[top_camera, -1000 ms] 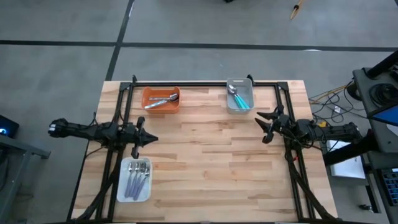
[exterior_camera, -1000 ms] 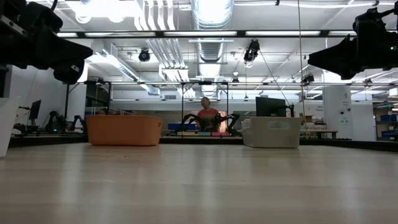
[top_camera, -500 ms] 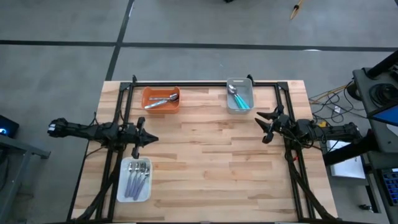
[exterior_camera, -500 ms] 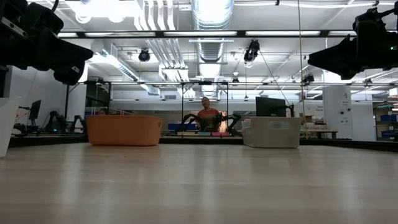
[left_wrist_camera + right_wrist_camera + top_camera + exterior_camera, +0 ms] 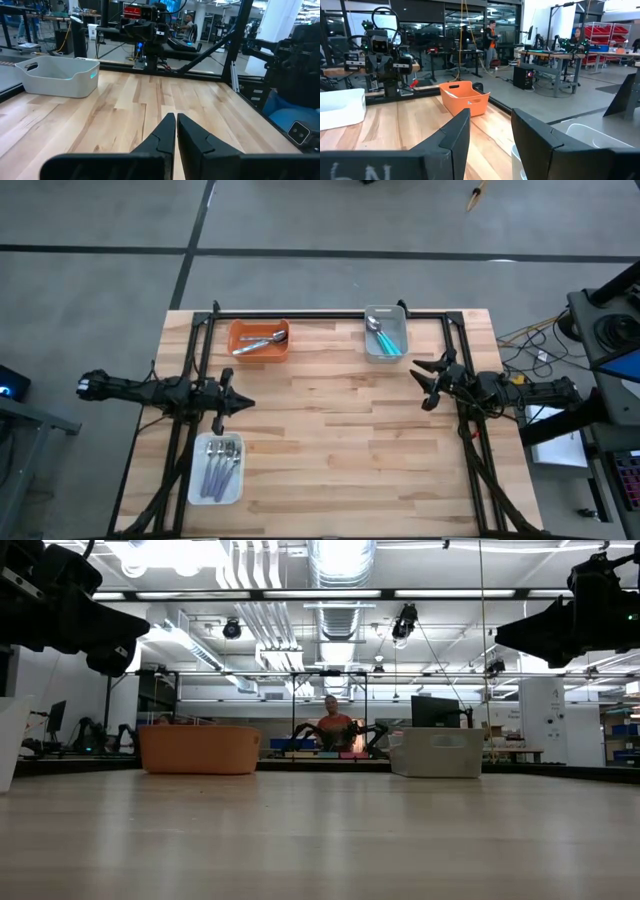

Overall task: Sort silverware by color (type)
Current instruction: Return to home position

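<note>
The table (image 5: pixel 330 430) is showing pale wooden planks with a smooth, softly matt grain. The orange tray (image 5: pixel 240 330), grey tray (image 5: pixel 386 357) and white tray (image 5: pixel 215 501) are looking like smooth, dull plastic. The spoons (image 5: pixel 258 343) are gleaming with glossy metal bowls. The black frame (image 5: pixel 320 312) is appearing matt.

purple spoons (image 5: pixel 219 467): in white tray (image 5: pixel 196 485) | teal spoons (image 5: pixel 389 342): grey tray (image 5: pixel 368 338) | silvery spoons (image 5: pixel 257 343) (lying crossed): orange tray (image 5: pixel 237 329)
</note>
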